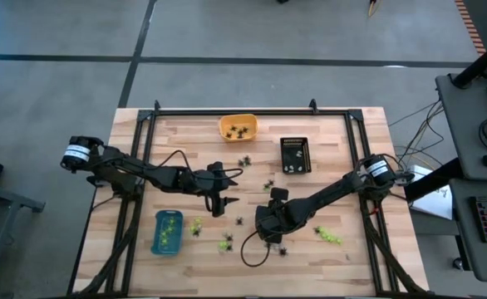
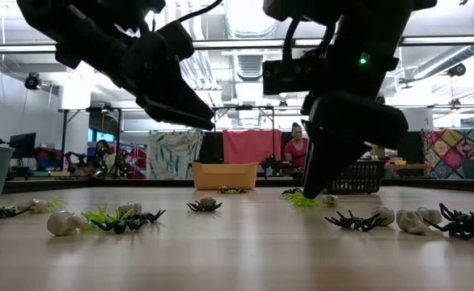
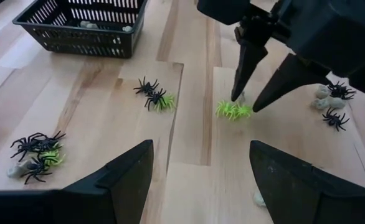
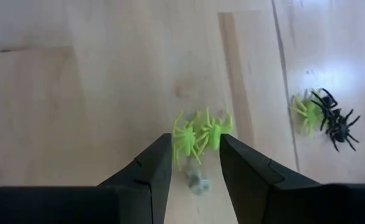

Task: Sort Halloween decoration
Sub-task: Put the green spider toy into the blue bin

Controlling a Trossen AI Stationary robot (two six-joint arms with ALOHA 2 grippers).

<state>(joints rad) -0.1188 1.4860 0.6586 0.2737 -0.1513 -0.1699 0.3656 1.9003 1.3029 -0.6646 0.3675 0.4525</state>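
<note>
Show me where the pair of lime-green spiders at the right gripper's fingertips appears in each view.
High view: not visible, hidden under the right gripper.
Low view: the green spider pair lies on the table right of centre, at that gripper's tip.
Left wrist view: centre, between the far gripper's fingertips.
Right wrist view: centre, just ahead of the fingers.
Shared landmark: the right gripper.

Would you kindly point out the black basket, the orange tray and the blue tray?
black basket (image 1: pixel 296 155), high view, on its bare floor.
orange tray (image 1: pixel 238 121), high view, on its far rim.
blue tray (image 1: pixel 167 232), high view, on its floor.
</note>
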